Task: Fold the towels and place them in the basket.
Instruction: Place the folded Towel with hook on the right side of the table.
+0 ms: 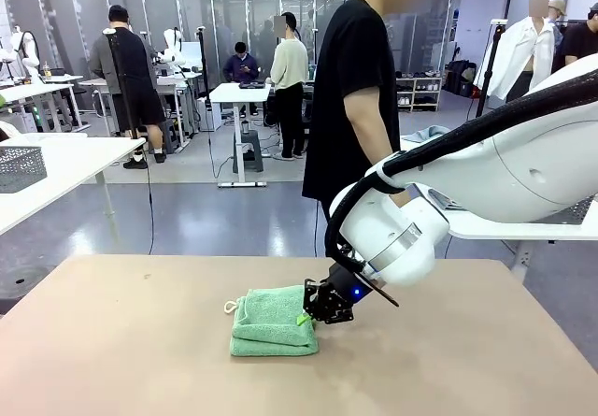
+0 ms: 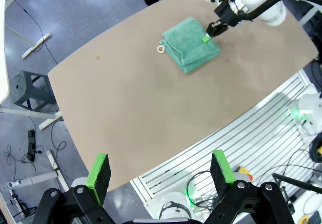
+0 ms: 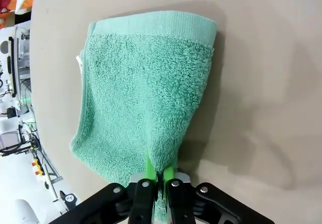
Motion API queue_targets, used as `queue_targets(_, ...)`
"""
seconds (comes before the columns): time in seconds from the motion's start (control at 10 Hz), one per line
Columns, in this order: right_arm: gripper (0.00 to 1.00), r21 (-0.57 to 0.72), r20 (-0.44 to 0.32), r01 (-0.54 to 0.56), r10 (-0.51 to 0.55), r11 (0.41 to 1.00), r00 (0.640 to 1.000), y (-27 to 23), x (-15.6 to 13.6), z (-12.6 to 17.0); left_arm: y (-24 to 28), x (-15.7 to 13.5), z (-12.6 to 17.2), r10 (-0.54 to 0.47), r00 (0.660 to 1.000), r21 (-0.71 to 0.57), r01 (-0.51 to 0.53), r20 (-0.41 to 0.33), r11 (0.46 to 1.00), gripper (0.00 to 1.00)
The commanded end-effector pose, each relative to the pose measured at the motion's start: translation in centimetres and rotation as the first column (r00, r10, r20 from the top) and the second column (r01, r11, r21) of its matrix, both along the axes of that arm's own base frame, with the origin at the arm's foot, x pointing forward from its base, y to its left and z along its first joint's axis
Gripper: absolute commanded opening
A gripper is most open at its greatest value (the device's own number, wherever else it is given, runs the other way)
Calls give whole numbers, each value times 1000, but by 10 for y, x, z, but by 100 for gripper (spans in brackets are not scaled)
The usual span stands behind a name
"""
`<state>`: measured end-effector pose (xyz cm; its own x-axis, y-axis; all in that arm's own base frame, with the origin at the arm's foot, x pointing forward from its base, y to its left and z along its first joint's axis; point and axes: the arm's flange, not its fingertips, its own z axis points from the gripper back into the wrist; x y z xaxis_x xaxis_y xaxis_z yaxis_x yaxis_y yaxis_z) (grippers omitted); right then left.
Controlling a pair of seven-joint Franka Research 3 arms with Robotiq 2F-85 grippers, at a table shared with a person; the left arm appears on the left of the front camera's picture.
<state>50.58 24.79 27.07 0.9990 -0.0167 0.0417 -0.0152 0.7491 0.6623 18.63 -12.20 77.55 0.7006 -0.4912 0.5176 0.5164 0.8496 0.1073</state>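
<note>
Right hand [image 3: 161,167], pinched closed, grips the fluffy folded towel [image 3: 146,83], seemingly its edge.

The towel [image 1: 274,321] is mint-green with a white loop [image 1: 230,307]. The bench [image 1: 131,341] is plain tan. The right gripper [image 1: 305,319] and left gripper [image 2: 161,171] are black, with green pads [image 2: 99,171].

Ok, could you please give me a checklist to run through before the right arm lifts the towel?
1. Right gripper shut on the mint-green towel at its edge: ok.
2. Towel folded, lying on the table: ok.
3. Grip catches every layer: cannot tell.
4. Left gripper open, high above the table, away from the towel: ok.
5. Person standing off from the towel: ok.
</note>
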Motion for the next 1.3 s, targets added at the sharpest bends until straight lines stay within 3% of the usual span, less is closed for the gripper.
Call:
queue_targets(0.0,0,-1,1,3,-3,1000,1000,-2,1,0,1,-1,-3,-4,1000,0,4,-2,1000,100)
queue_targets(0.1,0,-1,1,3,-3,1000,1000,-2,1,0,1,-1,-3,-4,1000,0,4,-2,1000,100)
queue_targets(0.2,6,0,0,0,0,1000,1000,0,0,0,1,-1,-3,-4,1000,0,4,-2,1000,100)
queue_targets(0.4,6,-5,60,21,-21,1000,998,-22,-16,33,1,-1,-3,-4,1000,0,4,-2,1000,100)
queue_targets(0.7,6,-100,126,52,-39,994,991,-115,-40,75,1,-1,-3,-4,1000,0,4,-2,1000,100)
queue_targets(1.0,6,-223,182,97,-56,970,982,-196,-50,89,1,-1,-3,-4,1000,0,4,-2,1000,100)
queue_targets(1.2,6,-313,167,91,-39,945,985,-245,-52,97,1,-1,-3,-4,1000,0,4,-2,1000,100)
